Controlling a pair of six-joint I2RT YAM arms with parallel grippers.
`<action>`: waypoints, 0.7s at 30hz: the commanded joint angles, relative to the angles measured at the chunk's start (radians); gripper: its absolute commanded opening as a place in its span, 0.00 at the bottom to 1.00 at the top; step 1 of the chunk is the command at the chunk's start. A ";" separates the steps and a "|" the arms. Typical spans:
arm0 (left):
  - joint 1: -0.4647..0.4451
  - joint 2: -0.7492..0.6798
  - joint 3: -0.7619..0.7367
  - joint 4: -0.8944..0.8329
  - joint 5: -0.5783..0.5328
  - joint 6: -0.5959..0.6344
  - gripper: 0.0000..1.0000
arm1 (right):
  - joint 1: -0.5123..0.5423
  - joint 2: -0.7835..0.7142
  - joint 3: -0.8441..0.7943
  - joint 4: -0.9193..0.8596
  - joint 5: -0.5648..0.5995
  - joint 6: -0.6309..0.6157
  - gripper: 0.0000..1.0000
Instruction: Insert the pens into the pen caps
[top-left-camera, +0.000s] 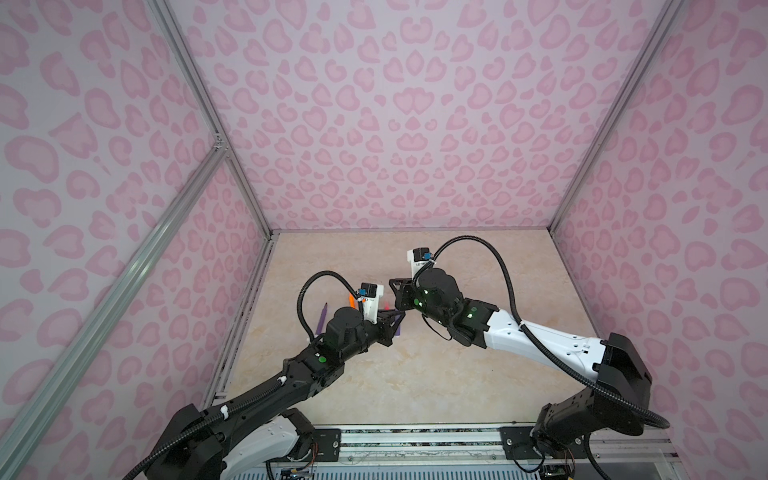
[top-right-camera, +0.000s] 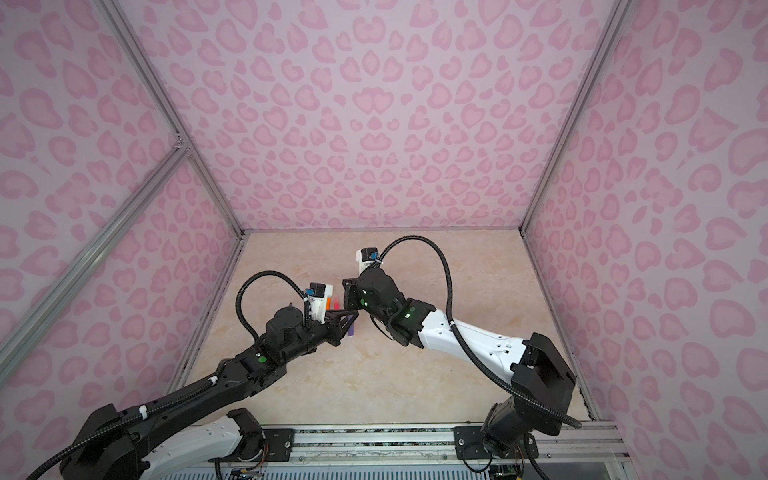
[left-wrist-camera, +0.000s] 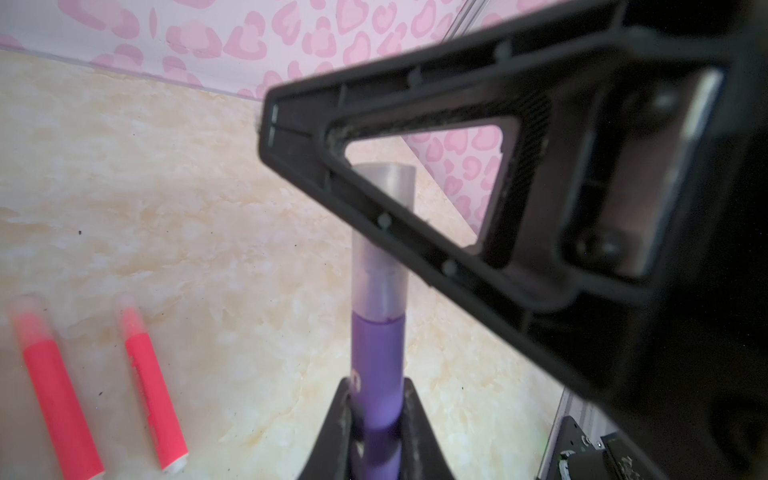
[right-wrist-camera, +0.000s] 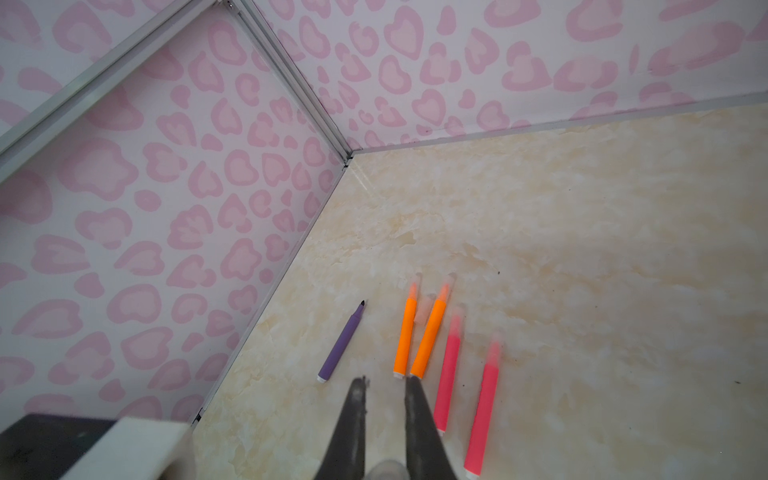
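One held purple pen (left-wrist-camera: 377, 365) hangs above the desk (left-wrist-camera: 166, 208) | left fingers (left-wrist-camera: 336, 415) clamp its barrel | right fingers (left-wrist-camera: 384, 220) pinch the clear cap (left-wrist-camera: 380, 286) crosswise — cap coaxial over the pen tip, seemingly seated | left wrist view alone shows that joint — right wrist view shows bare purple pen (right-wrist-camera: 341, 343) by the wall (right-wrist-camera: 166, 249).

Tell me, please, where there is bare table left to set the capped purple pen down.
Bare: the wide stretch of table between the pink-red pens and the right wall, and the near strip before the front rail. Crowded: the row by the left wall, where the uncapped purple pen, orange pens and pink-red pens lie close together.
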 joint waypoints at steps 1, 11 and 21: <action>0.011 -0.011 0.003 0.055 -0.059 -0.020 0.03 | 0.020 -0.008 -0.048 -0.005 -0.075 0.020 0.00; 0.040 -0.013 -0.010 0.062 -0.051 -0.046 0.03 | 0.035 -0.089 -0.215 0.077 -0.088 0.057 0.00; 0.049 -0.015 -0.018 0.060 -0.069 -0.049 0.04 | 0.110 -0.135 -0.313 0.115 -0.044 0.155 0.00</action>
